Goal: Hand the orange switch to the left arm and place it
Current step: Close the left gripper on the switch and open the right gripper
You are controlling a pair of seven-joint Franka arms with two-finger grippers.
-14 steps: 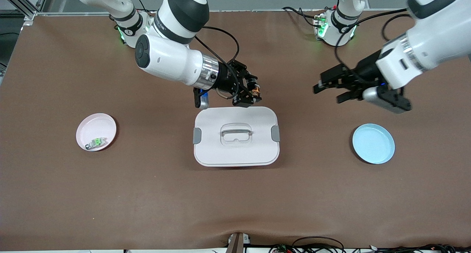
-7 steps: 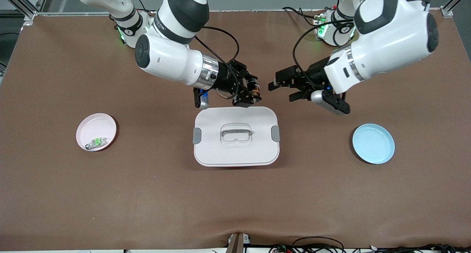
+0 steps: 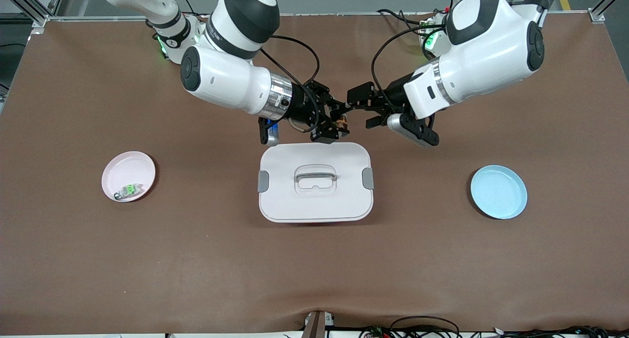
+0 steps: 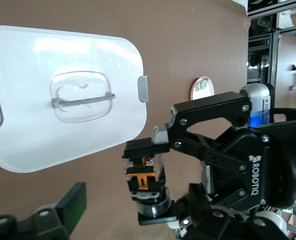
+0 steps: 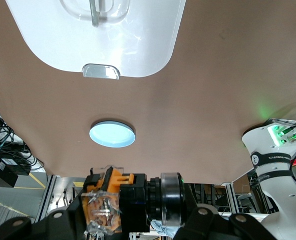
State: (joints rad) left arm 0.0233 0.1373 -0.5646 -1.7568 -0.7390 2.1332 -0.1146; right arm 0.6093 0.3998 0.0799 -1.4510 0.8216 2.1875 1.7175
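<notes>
Just above centre in the front view, the right gripper (image 3: 339,119) hangs over the bench (image 3: 196,259) at the box's (image 3: 314,200) upper edge, its fingers (image 4: 160,134) clamped on the orange switch (image 4: 143,179), which sits in the air between the two arms' hands. The left gripper (image 3: 357,108) comes in from the frame's right and meets it there; its fingers (image 3: 362,93) stand wide apart on either side of the switch, and whether they touch it cannot be told. In the left wrist view the switch shows low in the middle, orange face outward, pinched at its black body. The white box lies at the frame's centre, a pink plate (image 3: 128,167) with a small green-and-grey component (image 3: 128,190) at mid-left, and a blue plate (image 3: 499,191) at mid-right.
</notes>
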